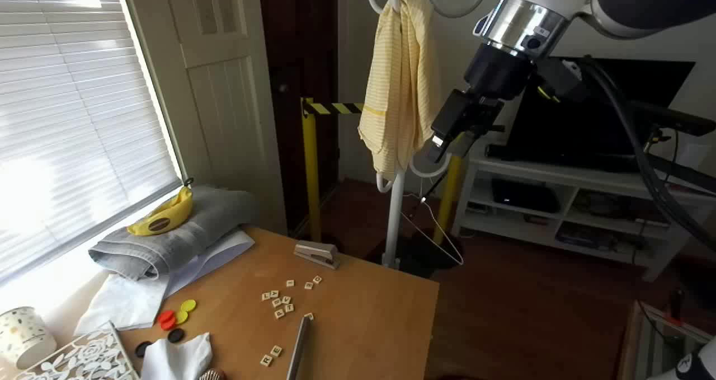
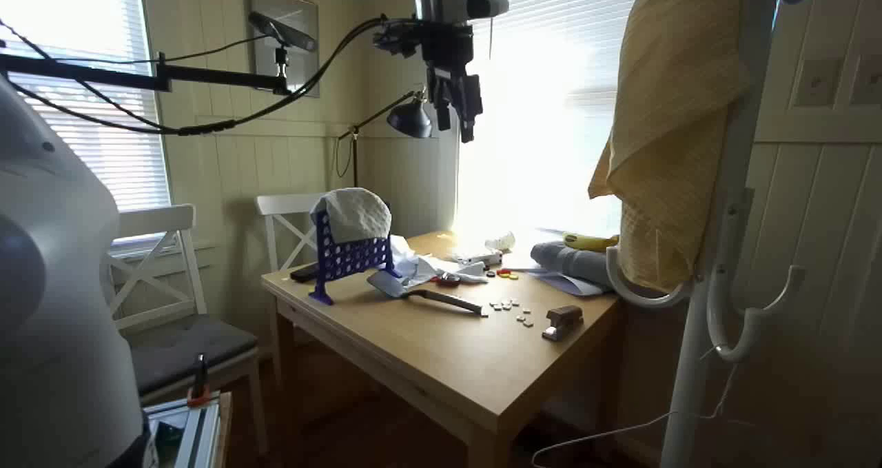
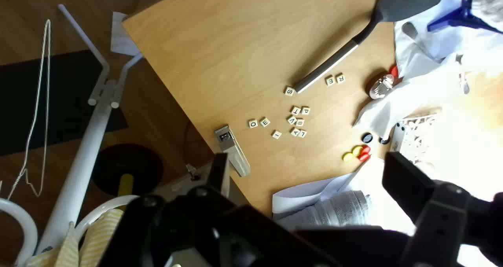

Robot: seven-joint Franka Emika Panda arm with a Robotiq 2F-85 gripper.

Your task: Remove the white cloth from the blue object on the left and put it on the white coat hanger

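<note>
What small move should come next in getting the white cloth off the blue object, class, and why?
Probably carry the open gripper across until it is just above the white cloth. In an exterior view the cloth lies draped over the top of the blue object, while the gripper hangs higher above the table, off to one side and holding nothing.

The cloth (image 2: 360, 214) is coloured off-white, the Connect Four grid (image 2: 351, 256) blue, the coat stand (image 1: 395, 217) white, the towel (image 1: 385, 92) yellow-striped
</note>
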